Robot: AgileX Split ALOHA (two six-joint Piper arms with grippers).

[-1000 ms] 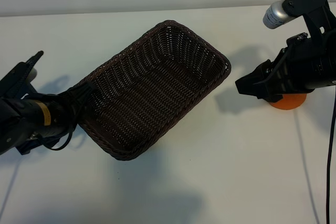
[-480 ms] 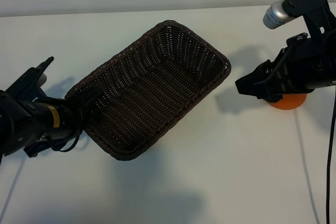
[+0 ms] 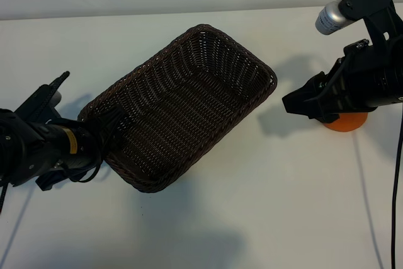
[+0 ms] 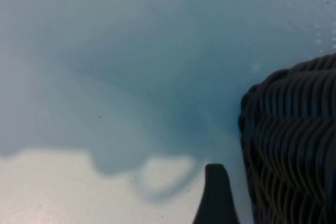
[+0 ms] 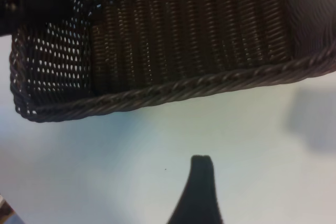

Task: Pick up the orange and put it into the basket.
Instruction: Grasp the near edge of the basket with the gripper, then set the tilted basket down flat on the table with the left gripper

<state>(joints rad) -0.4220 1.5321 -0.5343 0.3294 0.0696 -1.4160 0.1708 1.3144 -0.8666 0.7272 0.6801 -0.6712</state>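
The dark wicker basket (image 3: 189, 102) lies slantwise mid-table. My left gripper (image 3: 108, 124) sits at the basket's near-left corner, open. In the left wrist view one finger (image 4: 215, 195) stands just outside the basket wall (image 4: 294, 145) with a small gap, and nothing is in the grip. The orange (image 3: 345, 123) rests on the table at the right, mostly hidden beneath my right arm. My right gripper (image 3: 296, 104) hovers open and without a load between the orange and the basket. One finger (image 5: 201, 190) shows over bare table, facing the basket rim (image 5: 184, 90).
White table (image 3: 252, 206) stretches in front of the basket and both arms. A black cable (image 3: 397, 168) hangs down at the far right. A silver cylinder (image 3: 332, 18) sticks out from the right arm's upper part.
My left arm has moved a little to the right, toward the basket, keeping its gripper at the basket's corner. Basket, orange and right arm have not moved.
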